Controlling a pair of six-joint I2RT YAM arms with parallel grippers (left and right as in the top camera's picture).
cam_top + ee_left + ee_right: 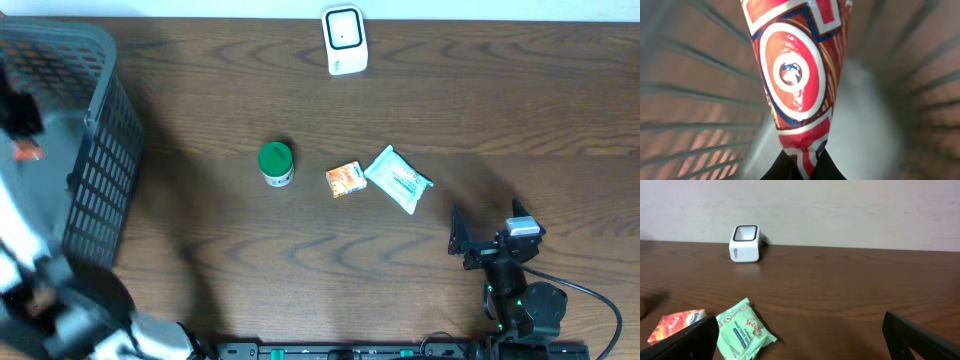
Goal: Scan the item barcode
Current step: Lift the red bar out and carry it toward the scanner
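Left gripper (805, 167) clamped on narrow end of shiny red packet (795, 75), inside basket (100, 150) at table's (450, 100) left edge. Right gripper (801, 337) fingers wide apart, empty, near front right corner.

Risks:
- Small grip on slick wrapper: may slip or swing on lift.
- Packet may snag basket wall.
- Barcode not visible: may face away from scanner (344, 42) at back edge.
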